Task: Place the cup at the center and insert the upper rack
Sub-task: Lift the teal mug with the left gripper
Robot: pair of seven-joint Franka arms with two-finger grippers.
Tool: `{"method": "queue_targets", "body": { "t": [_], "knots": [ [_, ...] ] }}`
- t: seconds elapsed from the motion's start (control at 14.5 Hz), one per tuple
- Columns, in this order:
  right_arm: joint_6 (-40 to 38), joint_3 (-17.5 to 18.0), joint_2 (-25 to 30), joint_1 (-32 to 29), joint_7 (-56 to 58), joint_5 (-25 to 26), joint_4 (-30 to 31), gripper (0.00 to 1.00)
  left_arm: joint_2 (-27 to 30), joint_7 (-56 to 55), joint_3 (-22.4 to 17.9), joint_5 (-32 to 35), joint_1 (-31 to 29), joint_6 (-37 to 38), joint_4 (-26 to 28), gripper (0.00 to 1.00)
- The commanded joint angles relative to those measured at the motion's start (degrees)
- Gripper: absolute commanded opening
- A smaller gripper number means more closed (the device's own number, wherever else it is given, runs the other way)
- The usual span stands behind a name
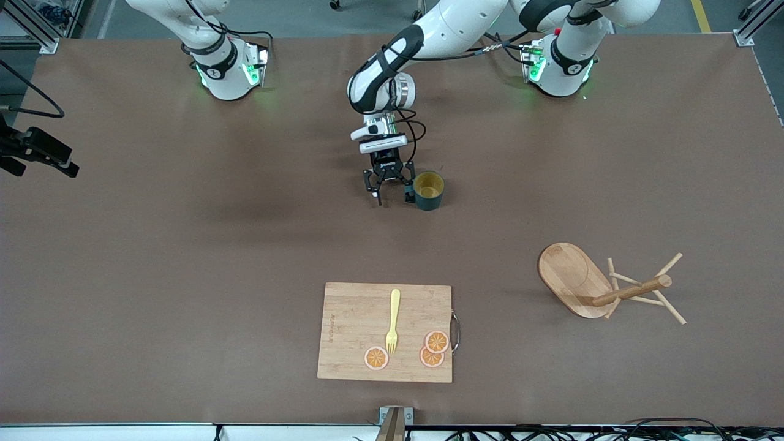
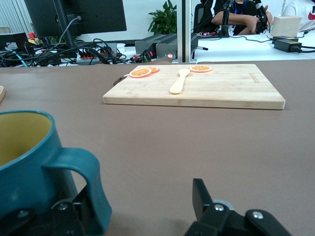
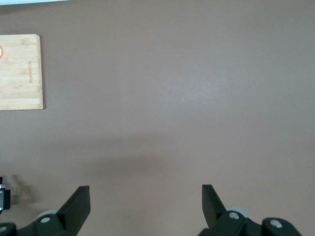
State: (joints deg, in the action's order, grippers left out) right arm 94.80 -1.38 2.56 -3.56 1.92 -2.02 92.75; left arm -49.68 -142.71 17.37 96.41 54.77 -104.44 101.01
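Your left gripper (image 1: 392, 195) is low at the table's middle, fingers spread, with the small dark teal cup with yellow inside (image 1: 429, 190) standing upright just beside it. One finger sits at the cup's handle (image 2: 81, 189); the left wrist view shows the handle looped close around that finger, but you can't tell if they touch.

Your light wooden mug tree with oval base, round post and thin pegs (image 1: 603, 288) stands upright toward the left arm's end of the table, nearer the front camera than the cup, well apart from it.

The rectangular bamboo cutting board (image 1: 343, 331) lies near the front camera, carrying a yellow fork (image 1: 393, 320) and three orange slices (image 1: 437, 341).

Your right arm waits; its gripper (image 3: 146, 206) hangs spread over bare brown table (image 3: 197, 98).
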Motion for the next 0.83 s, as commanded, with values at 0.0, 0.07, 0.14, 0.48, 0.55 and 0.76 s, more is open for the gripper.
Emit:
{"method": "queue_targets", "body": {
  "t": [0.0, 0.07, 0.14, 0.48, 0.55, 0.76],
  "knots": [
    [-0.2, 0.2, 0.3, -0.1, -0.1, 0.6, -0.1, 1.00, -0.6, 0.9, -0.5, 0.8, 0.1, -1.3, -1.2, 0.76],
    [-0.2, 0.2, 0.3, -0.1, -0.1, 0.6, -0.1, 1.00, -0.6, 0.9, -0.5, 0.7, -0.1, -1.6, -1.2, 0.68],
    [-0.2, 0.2, 0.3, -0.1, -0.1, 0.6, -0.1, 1.00, -0.6, 0.5, -0.5, 0.7, -0.1, -1.6, -1.1, 0.62],
    [-0.2, 0.2, 0.3, -0.2, 0.1, 0.6, -0.1, 1.00, -0.3, -0.1, -0.4, -0.2, -0.5, -1.6, -0.8, 0.26],
    [-0.2, 0.2, 0.2, -0.2, 0.0, 0.6, -0.1, 1.00, -0.2, -1.2, -0.4, -1.0, -0.9, -1.6, -0.7, 0.16],
    [-0.3, 0.2, 0.3, -0.2, 0.0, 0.6, -0.1, 1.00, 0.2, -1.7, -0.4, -1.4, -1.0, -1.6, -0.6, 0.00]
  ]
}}
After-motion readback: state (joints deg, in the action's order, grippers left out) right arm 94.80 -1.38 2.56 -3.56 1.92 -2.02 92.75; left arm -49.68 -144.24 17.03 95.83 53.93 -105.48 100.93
